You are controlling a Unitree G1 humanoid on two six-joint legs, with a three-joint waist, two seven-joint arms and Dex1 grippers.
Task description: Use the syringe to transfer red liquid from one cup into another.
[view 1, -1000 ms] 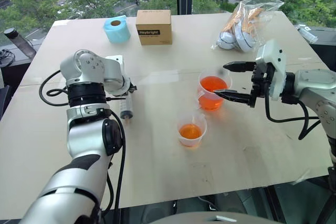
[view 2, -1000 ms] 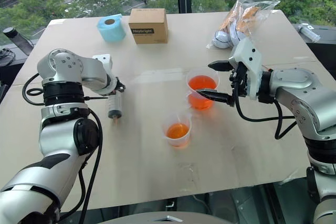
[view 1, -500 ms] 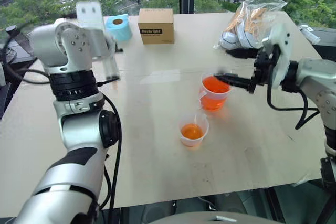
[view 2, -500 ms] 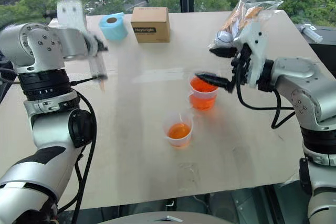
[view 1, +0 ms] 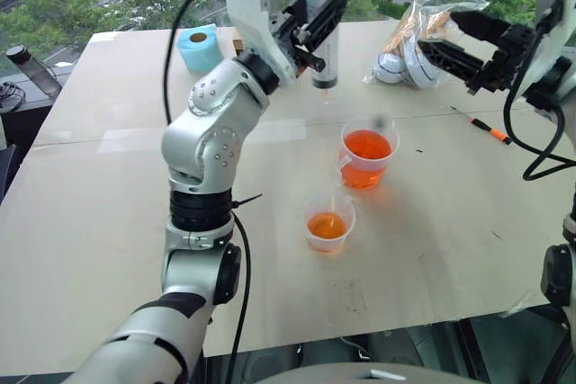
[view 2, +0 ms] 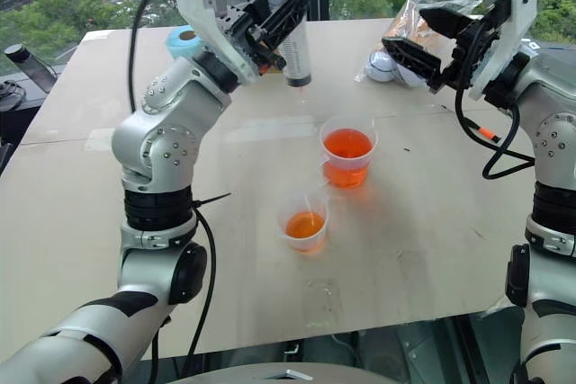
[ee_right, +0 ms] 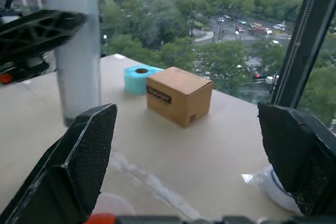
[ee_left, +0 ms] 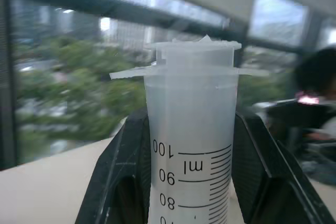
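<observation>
My left pincer [view 1: 317, 29] clamps the syringe [view 1: 322, 20] upright, high at 11 o'clock of the handled cup [view 1: 367, 154]; right pincer [view 1: 454, 40] gapes wide, empty. A misjudged descent could topple that cup.

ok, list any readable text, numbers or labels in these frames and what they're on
"100", "90", "80" and "ml": black graduation marks on the syringe barrel, held in the left gripper.
A lower number on the barrel is cut off by the frame edge.
Dark label on the brown cardboard box: too blurred to read.
Blue tape roll, plastic bag, both cups: no text visible.
</observation>
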